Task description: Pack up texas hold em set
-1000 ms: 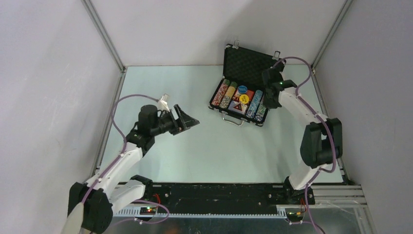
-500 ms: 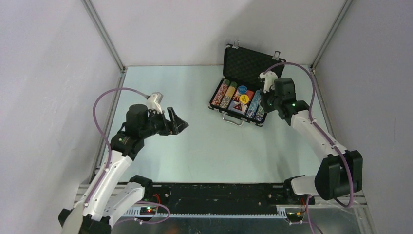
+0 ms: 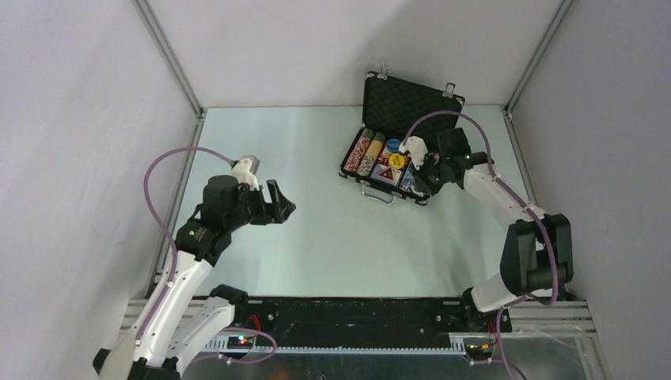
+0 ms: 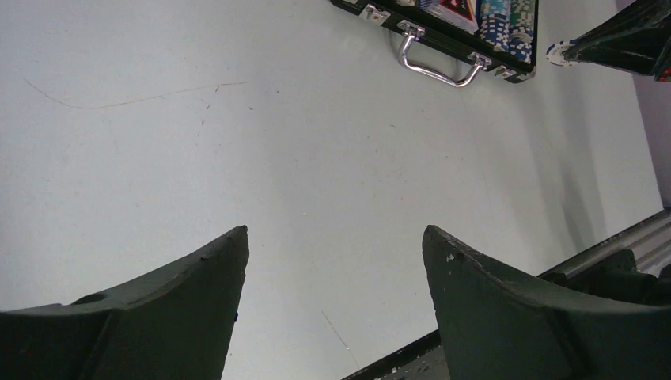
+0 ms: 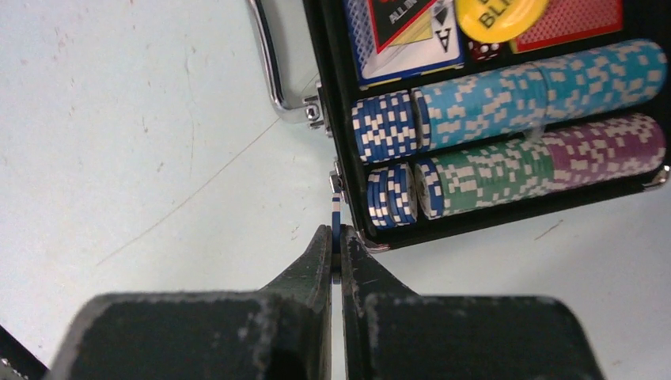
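Note:
The texas hold em set's black briefcase (image 3: 407, 99) lies open at the back right, its lid upright. Rows of poker chips (image 5: 514, 87), a card deck (image 5: 396, 32), a yellow disc (image 5: 494, 14) and a red die (image 5: 484, 49) fill its tray. My right gripper (image 5: 336, 231) is shut on a blue-and-white chip (image 5: 336, 214) held edge-on just outside the case's front right corner (image 5: 360, 237). From above, the right gripper (image 3: 422, 184) hangs over that corner. My left gripper (image 3: 283, 204) is open and holds nothing, over bare table at the left.
The case's silver handle (image 5: 269, 71) juts toward the near side. Grey walls and metal frame posts (image 3: 170, 59) bound the table at left, back and right. The arms' black base rail (image 3: 356, 313) runs along the near edge.
My right gripper has swung from over the case's right end down to its front right corner. The left arm has drawn back toward the near left, jaws still open.

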You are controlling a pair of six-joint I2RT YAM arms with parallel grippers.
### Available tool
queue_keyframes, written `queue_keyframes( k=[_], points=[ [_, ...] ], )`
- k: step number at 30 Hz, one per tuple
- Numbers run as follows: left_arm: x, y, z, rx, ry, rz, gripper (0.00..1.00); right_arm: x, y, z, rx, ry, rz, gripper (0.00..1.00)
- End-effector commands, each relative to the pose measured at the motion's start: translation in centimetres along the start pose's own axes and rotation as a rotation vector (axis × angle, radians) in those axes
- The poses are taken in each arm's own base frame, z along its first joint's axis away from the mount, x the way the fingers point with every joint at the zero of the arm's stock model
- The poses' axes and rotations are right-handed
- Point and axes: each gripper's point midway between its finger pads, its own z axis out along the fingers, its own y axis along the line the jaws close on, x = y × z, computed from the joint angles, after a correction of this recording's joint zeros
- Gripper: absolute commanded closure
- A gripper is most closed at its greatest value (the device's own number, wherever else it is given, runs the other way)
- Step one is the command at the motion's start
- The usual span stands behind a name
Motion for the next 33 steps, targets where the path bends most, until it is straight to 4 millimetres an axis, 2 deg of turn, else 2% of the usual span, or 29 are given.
queue_keyframes(
  k=[1,6,20,33],
  points=[
    [-0.6,0.9,-0.2,-0.044,-0.026,0.033,0.14,-0.1,0.0,0.1,-0.05,0.039,-0.108,1.0],
    [-0.7,1.1,-0.2,-0.055,-0.031,0.035,0.14,0.9,-0.8,0.9,-0.029,0.092,-0.119,1.0],
    [-0.6,1.2,-0.2,-0.06,-0.028,0.035,0.14,2.1,-2.7,2.4,0.043,0.159,-0.134,1.0],
    [-0.6,1.2,-0.2,-0.062,-0.027,0.036,0.14,0.8,-5.0,3.0,0.162,0.155,-0.203,1.0]
  ],
)
